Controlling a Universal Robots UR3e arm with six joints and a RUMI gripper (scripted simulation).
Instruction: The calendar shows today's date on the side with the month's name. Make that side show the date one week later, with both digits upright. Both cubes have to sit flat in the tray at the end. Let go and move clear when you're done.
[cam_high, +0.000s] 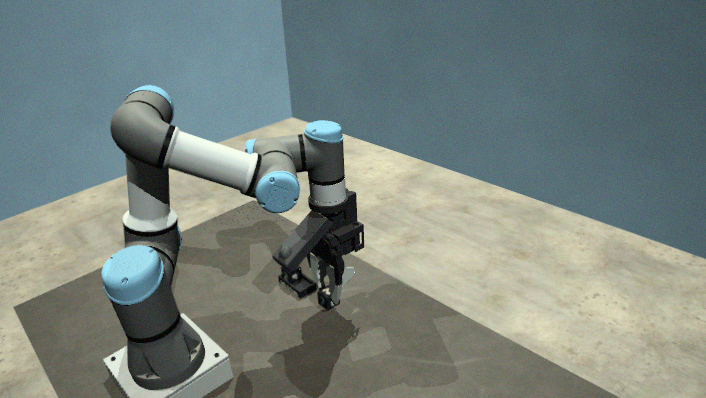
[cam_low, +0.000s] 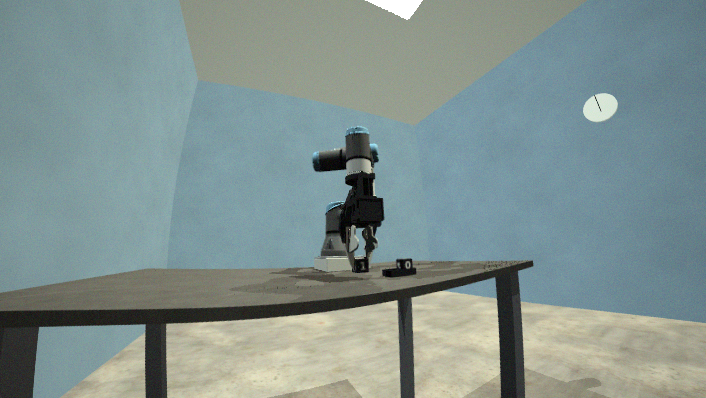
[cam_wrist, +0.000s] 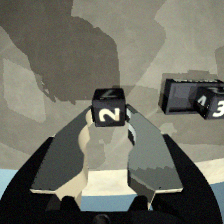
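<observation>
Held cube (cam_high: 326, 300) (cam_low: 360, 265) (cam_wrist: 109, 109) is low over the table (cam_low: 150, 295), beside the tray (cam_high: 305, 290) (cam_low: 391, 273) (cam_wrist: 182, 110); contact below unclear. Our gripper (cam_high: 331, 294) (cam_low: 361, 259) (cam_wrist: 109, 106) is closed on it, a 2 uppermost in the wrist view, a 1 showing in the exterior. We read this as a turning step, probably a set-down for a fresh grip. Next: square it to the table, then release gently; tipping is the risk. Other cube (cam_high: 295, 275) (cam_low: 404, 264) (cam_wrist: 215, 103) sits in the tray, 0 visible from outside. It could crowd our fingers during insertion. Month lettering unreadable; target date unconfirmed.
</observation>
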